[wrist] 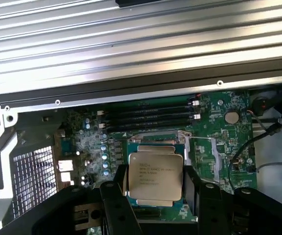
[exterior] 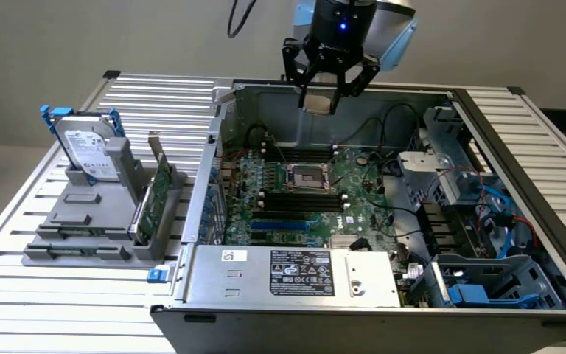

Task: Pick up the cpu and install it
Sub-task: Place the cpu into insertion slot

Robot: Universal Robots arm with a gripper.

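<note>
The cpu (wrist: pixel 155 175), a small flat square chip with a silvery top, sits between my two black fingers (wrist: pixel 115 196). My gripper (wrist: pixel 155 198) is shut on it by its edges. In the exterior view my gripper (exterior: pixel 324 94) hangs high over the open computer case (exterior: pixel 430 96), near its back wall, with the cpu (exterior: pixel 317 102) at its tips. The motherboard's metal-framed cpu socket (exterior: pixel 308 177) lies below it, well apart. In the wrist view the socket frame (wrist: pixel 182 139) shows just behind the held chip.
A silver hard drive with blue brackets (exterior: pixel 86 151) and a long green circuit card (exterior: pixel 160 195) stand in a grey holder (exterior: pixel 82 221) at the exterior view's left. The power supply (exterior: pixel 293 269) fills the case front. Cables and drive cages (exterior: pixel 480 214) crowd its right.
</note>
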